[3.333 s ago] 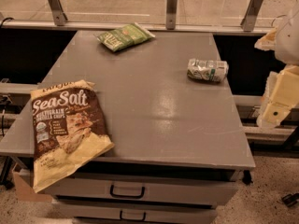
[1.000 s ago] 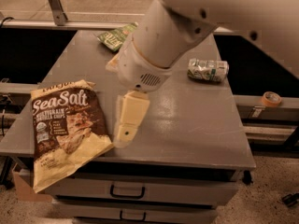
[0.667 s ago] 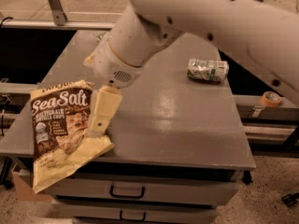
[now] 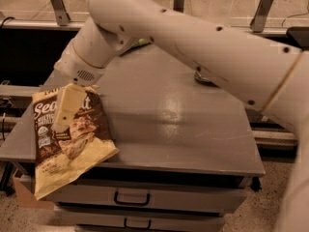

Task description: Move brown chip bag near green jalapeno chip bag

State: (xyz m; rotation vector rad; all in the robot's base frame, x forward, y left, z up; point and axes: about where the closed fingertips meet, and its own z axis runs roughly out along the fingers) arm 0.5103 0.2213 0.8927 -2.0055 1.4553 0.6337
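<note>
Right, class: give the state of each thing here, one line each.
Brown bag: flat, label up, overhanging the table's front left corner.
End effector: over the brown bag's upper half.
Green bag: mostly hidden behind the arm.
Top drawer: shut.

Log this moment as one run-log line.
gripper: over brown chip bag | brown chip bag: table front-left corner, overhanging edge | green jalapeno chip bag: mostly hidden behind arm

Smooth plastic end effector [image 4: 65, 111] over glossy brown chip bag [image 4: 73, 146], semi-gloss grey table [image 4: 183, 124]
</note>
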